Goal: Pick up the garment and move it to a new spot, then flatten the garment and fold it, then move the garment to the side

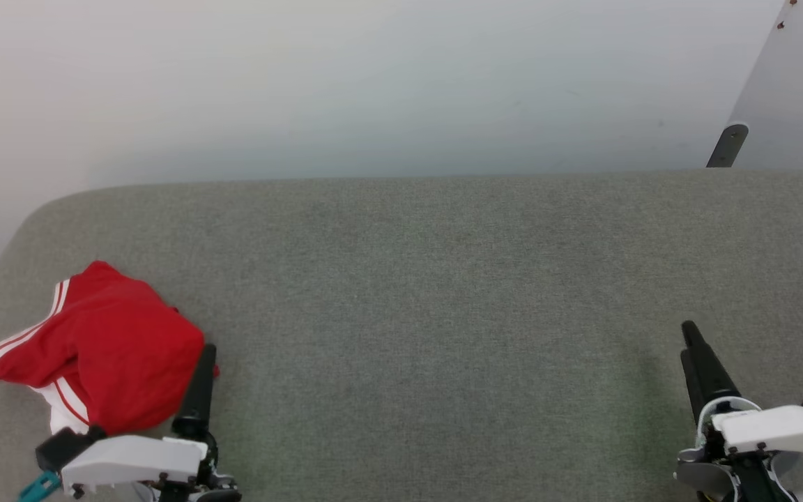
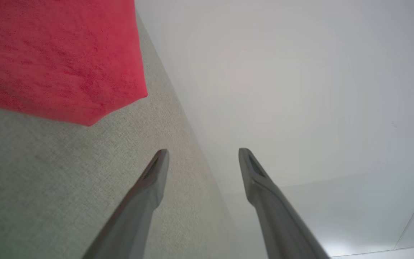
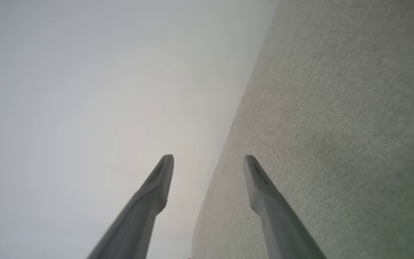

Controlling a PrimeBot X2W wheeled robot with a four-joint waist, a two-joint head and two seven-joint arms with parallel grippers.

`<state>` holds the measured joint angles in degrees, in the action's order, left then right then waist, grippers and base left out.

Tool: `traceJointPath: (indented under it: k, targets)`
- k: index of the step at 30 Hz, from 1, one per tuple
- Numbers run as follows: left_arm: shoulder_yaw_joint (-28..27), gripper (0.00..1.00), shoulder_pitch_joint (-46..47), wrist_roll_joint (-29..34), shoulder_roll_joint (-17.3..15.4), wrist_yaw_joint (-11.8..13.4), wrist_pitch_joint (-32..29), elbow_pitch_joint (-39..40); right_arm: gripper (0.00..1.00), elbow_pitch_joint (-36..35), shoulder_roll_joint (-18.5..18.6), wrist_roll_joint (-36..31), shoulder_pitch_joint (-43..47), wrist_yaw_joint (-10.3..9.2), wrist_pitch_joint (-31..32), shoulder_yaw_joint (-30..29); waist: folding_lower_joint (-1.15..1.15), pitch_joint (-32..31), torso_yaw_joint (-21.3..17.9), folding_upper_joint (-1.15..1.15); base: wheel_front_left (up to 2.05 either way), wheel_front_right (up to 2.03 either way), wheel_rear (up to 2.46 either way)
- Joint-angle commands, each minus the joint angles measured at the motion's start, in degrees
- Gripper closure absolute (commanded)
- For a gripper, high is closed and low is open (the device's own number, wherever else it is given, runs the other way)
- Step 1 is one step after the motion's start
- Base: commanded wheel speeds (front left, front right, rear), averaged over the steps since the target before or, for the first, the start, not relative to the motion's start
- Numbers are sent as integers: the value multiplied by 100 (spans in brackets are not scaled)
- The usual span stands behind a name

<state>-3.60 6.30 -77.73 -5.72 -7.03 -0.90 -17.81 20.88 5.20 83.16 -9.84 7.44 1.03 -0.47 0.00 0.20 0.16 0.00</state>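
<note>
Left end effector [image 2: 202, 153]: wide open, empty; red jersey [image 1: 109, 348] bunched just to its left.
Right end effector [image 3: 208, 158]: wide open, empty.
Progress: apparently unstarted; every step remains.

Grey felt tabletop [image 1: 408, 279], pale wall [image 1: 304, 84]

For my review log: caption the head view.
Bunched red jersey with white-striped trim lies on grey fabric surface beside the open left gripper; right gripper open, far right.
</note>
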Motion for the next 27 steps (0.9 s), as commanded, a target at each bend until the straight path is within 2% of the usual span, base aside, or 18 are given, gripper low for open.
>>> traceJointPath:
  k: [1, 11, 27]
  targets:
    - [14, 0, 193, 231, -68, 23, 47, 75, 0, -33, 80, -196, -243, 3, -52, 89, 0, -1, 0, 0, 0, 0, 0]
    - [69, 0, 193, 1643, -136, 191, 274, 118, 0, 168, 165, -1723, -500, 4, -287, 202, 0, 0, -13, 0, 0, 0, 0]
    - [186, 0, 188, 3341, -262, 340, 595, 153, 0, 191, 238, -3763, -690, 4, -607, 429, 0, 13, -29, 0, 0, 0, 0]
